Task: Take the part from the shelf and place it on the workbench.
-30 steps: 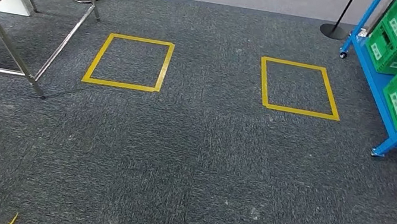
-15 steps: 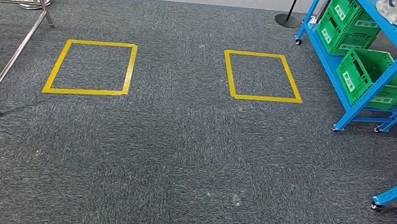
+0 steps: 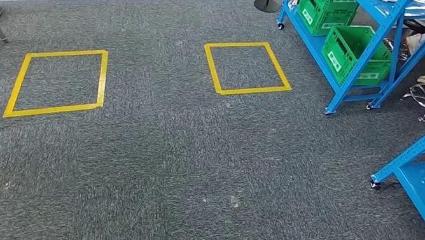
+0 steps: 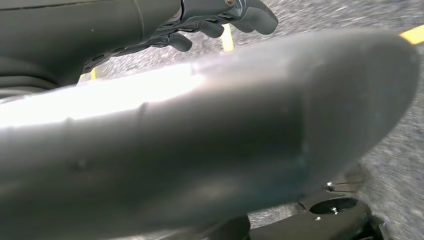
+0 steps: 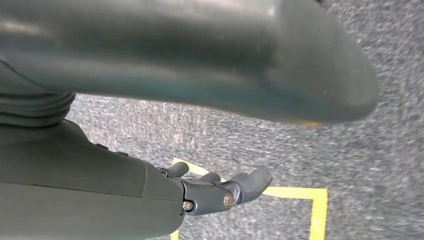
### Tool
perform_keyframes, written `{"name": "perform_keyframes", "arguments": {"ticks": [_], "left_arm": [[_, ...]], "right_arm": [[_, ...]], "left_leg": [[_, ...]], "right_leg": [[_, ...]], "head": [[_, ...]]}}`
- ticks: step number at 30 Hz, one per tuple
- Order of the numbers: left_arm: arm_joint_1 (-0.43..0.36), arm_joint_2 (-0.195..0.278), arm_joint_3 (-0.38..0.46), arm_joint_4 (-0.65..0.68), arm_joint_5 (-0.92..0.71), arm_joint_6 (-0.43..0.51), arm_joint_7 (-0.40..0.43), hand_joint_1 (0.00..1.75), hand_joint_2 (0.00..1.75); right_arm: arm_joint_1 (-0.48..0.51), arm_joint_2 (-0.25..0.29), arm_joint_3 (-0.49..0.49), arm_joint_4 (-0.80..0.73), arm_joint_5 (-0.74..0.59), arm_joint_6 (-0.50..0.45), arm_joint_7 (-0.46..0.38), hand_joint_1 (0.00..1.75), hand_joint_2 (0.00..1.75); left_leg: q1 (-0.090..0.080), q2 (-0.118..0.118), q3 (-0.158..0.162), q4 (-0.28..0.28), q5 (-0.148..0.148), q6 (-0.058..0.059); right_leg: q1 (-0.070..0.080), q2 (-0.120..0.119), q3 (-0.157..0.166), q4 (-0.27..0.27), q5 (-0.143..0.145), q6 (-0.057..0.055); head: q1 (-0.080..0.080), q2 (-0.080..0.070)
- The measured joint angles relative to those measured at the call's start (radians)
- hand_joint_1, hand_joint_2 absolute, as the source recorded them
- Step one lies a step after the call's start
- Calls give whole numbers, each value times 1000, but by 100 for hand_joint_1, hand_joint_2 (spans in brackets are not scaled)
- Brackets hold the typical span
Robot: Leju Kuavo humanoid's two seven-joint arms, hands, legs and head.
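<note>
While blue shelf [image 3: 363, 47] (top cropped) stands ahead, both hands hang empty.

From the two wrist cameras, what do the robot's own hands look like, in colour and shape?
The left hand has a smooth dark grey cover and darker, rounded fingers, with a small bright screw at the joint. The right hand looks the same: a dark grey cover, thick rounded fingers and two round silver screw heads. No cables or markings are visible on either.

Green crates [image 3: 355, 50] on blue shelf [image 3: 359, 72]
</note>
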Motion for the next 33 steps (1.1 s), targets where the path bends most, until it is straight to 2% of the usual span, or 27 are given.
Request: {"name": "perform_keyframes", "arguments": {"ticks": [2, 3, 4, 5, 6, 7, 9, 10, 11, 13, 14, 15, 17, 18, 19, 20, 21, 23, 25, 26, 28, 29, 30, 32, 33], "left_arm": [[3, -1, 0, 1, -4, 0, -1, 0, 0], [4, -1, 0, 2, -6, -1, 0, 0, 0], [6, -2, 0, 3, -8, -1, 1, 0, 0], [7, -3, 0, 3, -9, -2, 3, 0, 0], [7, -4, 0, 4, -10, -3, 5, 0, 0], [6, -4, 0, 4, -12, -4, 8, 0, 0], [4, -5, 0, 4, -14, -7, 16, 0, 0], [2, -5, 0, 4, -16, -9, 20, 0, 0], [0, -6, 0, 4, -18, -11, 23, 0, 0], [-7, -6, 0, 3, -21, -14, 29, 0, 0], [-11, -6, 0, 2, -21, -14, 30, 0, 0], [-16, -6, 0, 2, -21, -14, 31, 0, 0], [-21, -8, 0, 2, -22, -14, 33, 0, 0], [-21, -8, 0, 2, -22, -14, 35, 0, 0], [-20, -9, 0, 2, -21, -15, 37, 0, 0], [-20, -9, 0, 2, -19, -15, 38, 0, 0], [-20, -9, 0, 2, -17, -15, 39, 0, 0], [-22, -9, 0, 2, -12, -15, 39, 0, 0], [-23, -8, 0, 2, -10, -15, 39, 0, 0], [-24, -7, 0, 1, -10, -16, 39, 0, 0], [-27, -7, 0, 1, -13, -19, 37, 0, 0], [-28, -7, 0, 1, -15, -22, 36, 0, 0], [-29, -7, 0, 0, -17, -25, 35, 0, 0], [-28, -7, 0, 0, -21, -28, 33, 0, 0], [-26, -7, 0, 0, -22, -29, 33, 0, 0]], "right_arm": [[-2, 0, 0, 0, -4, 0, 0, 0, 0], [-2, 0, 0, 0, -5, 0, -1, 0, 0], [-1, 0, 0, 0, -6, 0, -1, 0, 0], [0, 0, 0, 0, -7, 0, -1, 0, 0], [1, 0, 0, 0, -8, 0, -2, 0, 0], [2, 0, 0, 0, -10, 0, -2, 0, 0], [1, 0, -1, 0, -15, -1, -4, 0, 0], [1, 0, -1, 0, -17, -2, -5, 0, 0], [1, 0, -1, 0, -20, -4, -6, 0, 0], [4, 0, -2, 0, -23, -7, -8, 0, 0], [5, 0, -2, 0, -24, -9, -8, 0, 0], [6, 0, -2, 0, -25, -10, -8, 0, 0], [2, 1, -2, 0, -26, -10, -9, 0, 0], [1, 1, -2, 0, -26, -10, -8, 0, 0], [0, 1, -2, 0, -26, -11, -7, 0, 0], [1, 1, -2, 0, -26, -12, -6, 0, 0], [1, 1, -2, 0, -25, -13, -4, 0, 0], [1, 1, -2, 0, -25, -14, -2, 0, 0], [-2, 3, -3, 0, -25, -16, -1, 0, 0], [-2, 4, -3, 0, -24, -17, 0, 0, 0], [-1, 5, -4, 0, -25, -21, 7, 0, 0], [0, 5, -4, 0, -26, -23, 10, 0, 0], [0, 6, -6, 0, -27, -26, 13, 0, 0], [-3, 7, -8, 0, -30, -30, 13, 0, 0], [-4, 7, -8, 0, -30, -31, 13, 0, 0]], "left_leg": [[2, -44, -56, 120, -68, -5], [3, -51, -87, 185, -95, -6], [3, -54, -109, 225, -103, -5], [3, -56, -114, 231, -91, -4], [3, -58, -101, 198, -62, -1], [3, -68, -73, 134, -22, 2], [4, -104, -19, 7, 32, 8], [3, -116, -6, -28, 42, 11], [1, -120, -3, -39, 43, 15], [0, -102, 1, -45, 49, 29], [0, -94, 3, -49, 54, 37], [1, -84, 5, -54, 58, 44], [-1, -61, 5, -58, 61, 52], [-3, -49, 4, -57, 61, 54], [-5, -36, 3, -56, 60, 55], [-5, -24, 3, -55, 58, 55], [-5, -13, 3, -53, 57, 55], [-6, 7, 4, -49, 52, 49], [-10, 22, 4, -45, 45, 39], [-12, 28, 4, -46, 42, 33], [-11, 36, 11, -48, 39, 22], [-10, 27, 12, -44, 34, 16], [-9, 9, 5, -24, 20, 10], [-5, -36, -39, 73, -35, 2], [-4, -48, -72, 141, -66, 0]], "right_leg": [[0, 19, -3, -1, 3, -9], [1, 30, -4, -1, 4, -11], [2, 43, -5, -1, 4, -11], [3, 56, -5, -1, 4, -11], [3, 69, -4, 0, 5, -10], [3, 81, -3, 0, 6, -9], [4, 103, -5, 3, 7, -1], [4, 113, -7, 3, 9, 4], [3, 121, -9, 2, 11, 12], [-1, 135, -12, 0, 16, 26], [-1, 126, -17, 7, 11, 30], [1, 108, -29, 31, -5, 34], [4, 59, -79, 136, -65, 38], [5, 45, -109, 200, -94, 41], [4, 38, -130, 247, -110, 42], [4, 34, -134, 261, -107, 43], [4, 29, -120, 238, -89, 43], [5, 2, -48, 111, -36, 39], [9, -23, 2, 15, -11, 28], [11, -26, 7, 3, -14, 21], [12, -10, 6, 0, -11, 8], [10, -2, 7, -4, -8, 2], [9, 5, 8, -7, -5, -4], [6, 21, 8, -10, 0, -12], [7, 30, 7, -10, 1, -14]], "head": [[-2, 0], [-1, 0], [-1, 0], [-1, 0], [-1, 0], [-2, 0], [-2, 0], [-2, 0], [-2, 0], [-2, 0], [-1, 0], [1, 0], [6, 0], [7, 0], [8, 0], [8, 0], [8, 0], [8, 0], [7, 0], [6, 0], [6, 0], [6, 0], [5, 0], [3, 0], [3, 0]]}}
